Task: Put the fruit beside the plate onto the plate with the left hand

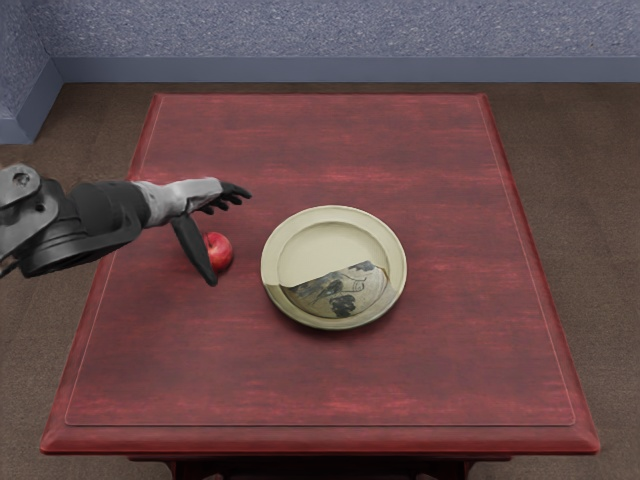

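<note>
Left hand (203, 212) spread open, holding nothing; thumb hangs just left of the fruit (220, 250), fingers reach beyond it. Fruit sits on the table (400, 150), near the plate (397, 262) on its left. Centre your palm over it before closing, lest it roll.

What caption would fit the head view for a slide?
Open left hand at a red fruit beside a cream plate on the table.

Table (320, 370) glossy red wood; plate (334, 220) glazed, perhaps ceramic.
</note>
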### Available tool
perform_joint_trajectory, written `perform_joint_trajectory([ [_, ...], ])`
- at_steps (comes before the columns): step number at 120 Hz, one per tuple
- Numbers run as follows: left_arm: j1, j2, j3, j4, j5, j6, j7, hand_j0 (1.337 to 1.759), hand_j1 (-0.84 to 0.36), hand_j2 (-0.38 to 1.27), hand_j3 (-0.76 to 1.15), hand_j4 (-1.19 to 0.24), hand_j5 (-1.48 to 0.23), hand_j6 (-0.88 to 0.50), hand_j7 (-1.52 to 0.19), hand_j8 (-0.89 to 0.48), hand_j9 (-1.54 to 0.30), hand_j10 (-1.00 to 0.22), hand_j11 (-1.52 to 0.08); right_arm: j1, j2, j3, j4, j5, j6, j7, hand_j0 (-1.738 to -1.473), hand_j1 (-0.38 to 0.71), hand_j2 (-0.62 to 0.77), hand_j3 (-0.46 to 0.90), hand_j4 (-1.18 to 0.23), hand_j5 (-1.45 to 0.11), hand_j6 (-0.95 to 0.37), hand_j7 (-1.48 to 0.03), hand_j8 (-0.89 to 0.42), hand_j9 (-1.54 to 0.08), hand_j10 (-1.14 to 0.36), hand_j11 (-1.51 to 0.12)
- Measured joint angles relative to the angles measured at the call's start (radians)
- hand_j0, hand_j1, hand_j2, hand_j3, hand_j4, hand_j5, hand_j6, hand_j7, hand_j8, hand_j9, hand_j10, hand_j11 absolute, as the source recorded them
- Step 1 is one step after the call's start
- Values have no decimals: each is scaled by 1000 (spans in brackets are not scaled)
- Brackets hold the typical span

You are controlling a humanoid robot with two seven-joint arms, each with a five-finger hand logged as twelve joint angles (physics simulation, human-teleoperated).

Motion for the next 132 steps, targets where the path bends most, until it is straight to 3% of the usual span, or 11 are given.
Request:
perform_joint_trajectory([
  [50,2,-28,107,5,134,225,0,1658,156,34,0,-165,-211,-166,-211,-166,-211,-164,-210,1,0,0,1,0,0,0,-1658,-349,0,0,0,0,0,0,0,0,0,0],
  [85,-2,-39,158,20,144,236,0,1658,-22,65,0,-314,-404,-315,-404,-314,-404,-313,-404,1,0,0,1,0,0,0,-1658,-349,0,0,0,0,0,0,0,0,0,0],
  [102,-19,-38,163,21,143,233,0,1658,-81,101,0,-369,-478,-370,-478,-370,-478,-369,-478,1,0,0,1,0,0,0,-1658,-349,0,0,0,0,0,0,0,0,0,0],
  [117,-110,-41,236,41,143,230,0,1658,-134,137,0,-402,-522,-402,-522,-402,-523,-401,-523,1,0,0,1,0,0,0,-1658,-349,0,0,0,0,0,0,0,0,0,0],
  [126,-119,-42,279,52,143,230,-1,1657,-171,331,0,-413,-553,-412,-555,-411,-557,-409,-560,1,0,0,1,0,0,0,-1658,-349,0,0,0,0,0,0,0,0,0,0],
  [132,-119,-58,300,61,143,229,-1,1655,-155,292,0,-424,-581,-423,-583,-422,-586,-420,-589,1,0,0,1,0,0,0,-1658,-349,0,0,0,0,0,0,0,0,0,0],
])
